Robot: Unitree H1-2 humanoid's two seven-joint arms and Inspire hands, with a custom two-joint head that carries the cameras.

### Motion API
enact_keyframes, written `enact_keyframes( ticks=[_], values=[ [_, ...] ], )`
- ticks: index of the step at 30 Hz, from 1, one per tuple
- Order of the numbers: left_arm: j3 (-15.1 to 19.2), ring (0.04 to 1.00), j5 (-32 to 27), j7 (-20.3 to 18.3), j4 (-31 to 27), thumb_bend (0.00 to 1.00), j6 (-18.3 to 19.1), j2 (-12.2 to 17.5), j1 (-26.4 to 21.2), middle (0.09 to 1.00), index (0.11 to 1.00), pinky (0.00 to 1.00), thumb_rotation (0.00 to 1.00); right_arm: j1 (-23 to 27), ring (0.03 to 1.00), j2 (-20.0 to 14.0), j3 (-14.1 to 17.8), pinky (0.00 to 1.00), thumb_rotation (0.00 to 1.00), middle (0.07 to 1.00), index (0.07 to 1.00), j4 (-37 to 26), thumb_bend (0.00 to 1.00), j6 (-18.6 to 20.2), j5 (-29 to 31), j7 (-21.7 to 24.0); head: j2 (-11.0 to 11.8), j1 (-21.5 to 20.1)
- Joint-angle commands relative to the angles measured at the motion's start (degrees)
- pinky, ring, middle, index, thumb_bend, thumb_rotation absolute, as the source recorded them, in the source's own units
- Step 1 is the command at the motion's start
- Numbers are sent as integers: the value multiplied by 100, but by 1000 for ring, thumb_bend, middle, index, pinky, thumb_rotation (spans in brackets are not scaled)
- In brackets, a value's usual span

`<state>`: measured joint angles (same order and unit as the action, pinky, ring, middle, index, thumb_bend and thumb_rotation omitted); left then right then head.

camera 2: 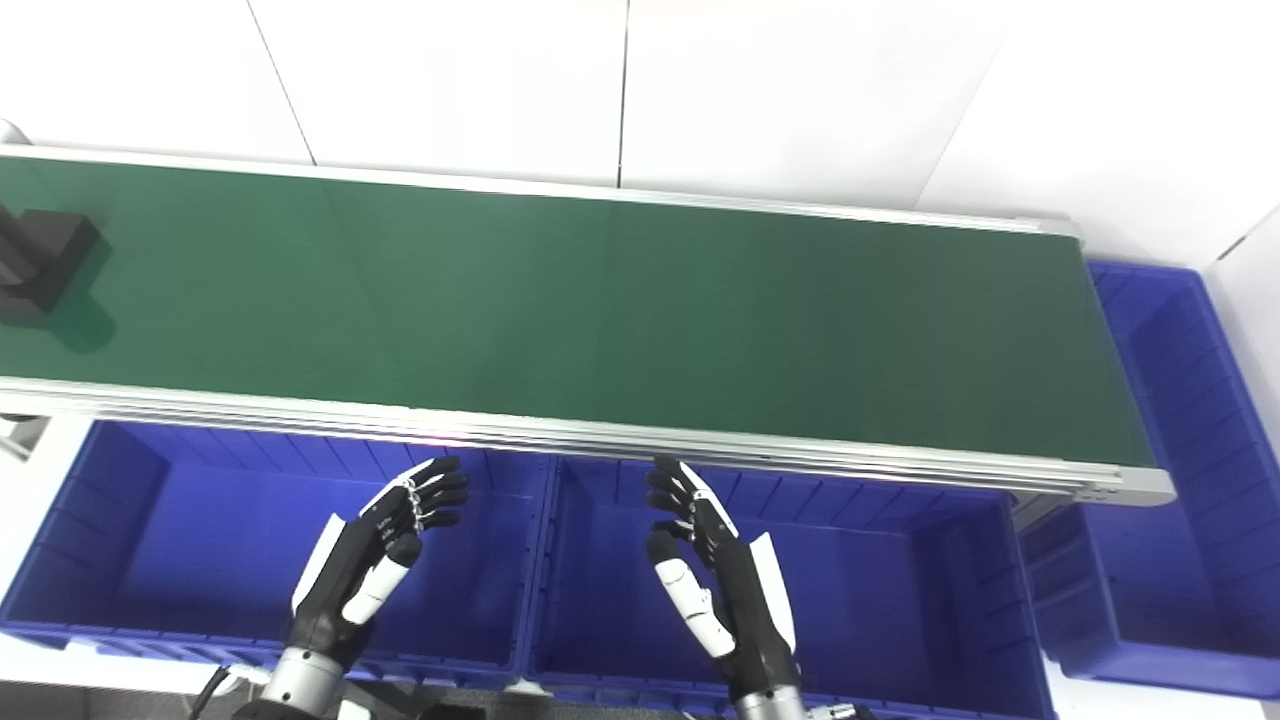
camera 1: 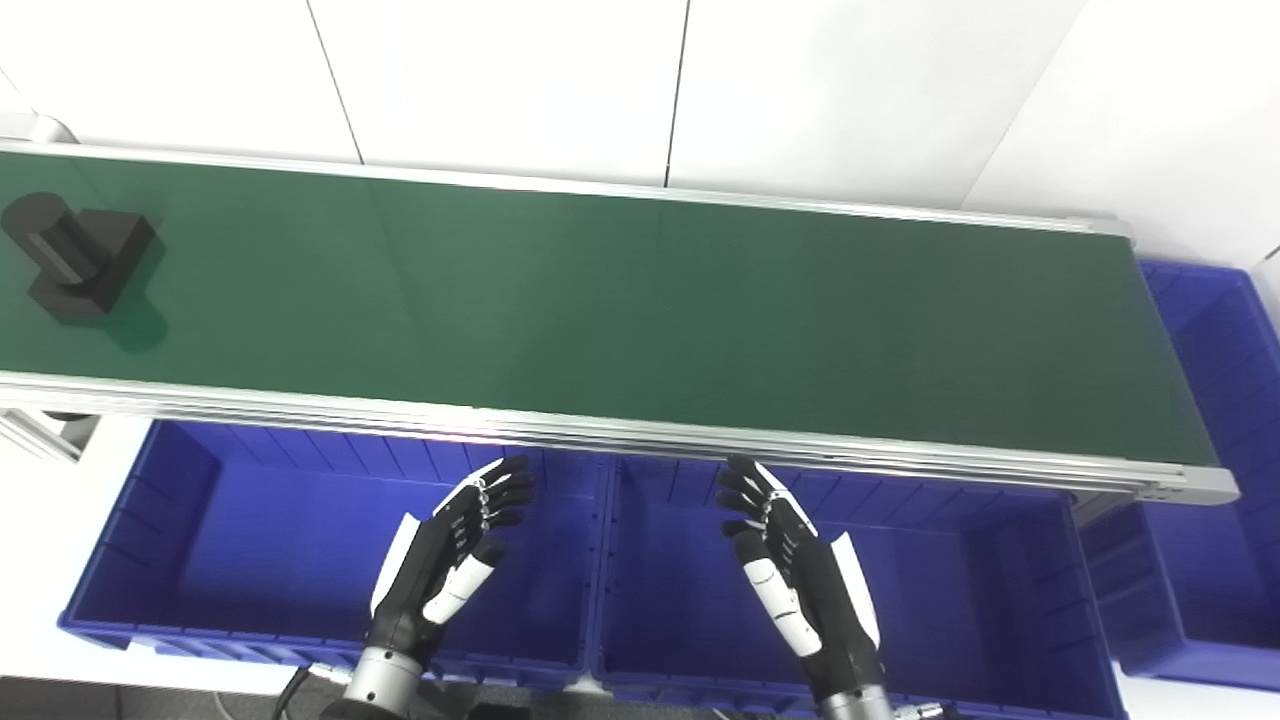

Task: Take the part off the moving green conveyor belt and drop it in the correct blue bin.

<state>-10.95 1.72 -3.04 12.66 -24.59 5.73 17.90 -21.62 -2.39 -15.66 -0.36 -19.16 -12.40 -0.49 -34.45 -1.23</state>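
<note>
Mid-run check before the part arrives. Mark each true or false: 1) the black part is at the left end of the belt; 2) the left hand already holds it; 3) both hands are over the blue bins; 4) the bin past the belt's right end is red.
1) True: the black part sits at the left end of the green conveyor belt.
2) False: the left hand is open and holds nothing.
3) True: the left hand hangs over the left blue bin, the right hand over the middle blue bin.
4) False: the bin past the belt's right end is blue.
</note>
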Motion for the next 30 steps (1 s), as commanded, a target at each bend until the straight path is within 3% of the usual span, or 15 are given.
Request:
enact_keyframes(
  ticks=[1, 30],
  values=[
    [18, 791, -59, -21, -76, 881, -234, 16, -60, 806, 830, 749, 853, 53, 816, 68, 0, 711, 878, 845, 878, -72, 548, -128, -39, -6, 10, -2],
    [23, 788, -46, -14, 34, 903, -234, 14, -105, 802, 822, 744, 853, 133, 817, 73, 3, 708, 868, 841, 871, 87, 534, -231, -102, -33, 60, 46]
  ],
)
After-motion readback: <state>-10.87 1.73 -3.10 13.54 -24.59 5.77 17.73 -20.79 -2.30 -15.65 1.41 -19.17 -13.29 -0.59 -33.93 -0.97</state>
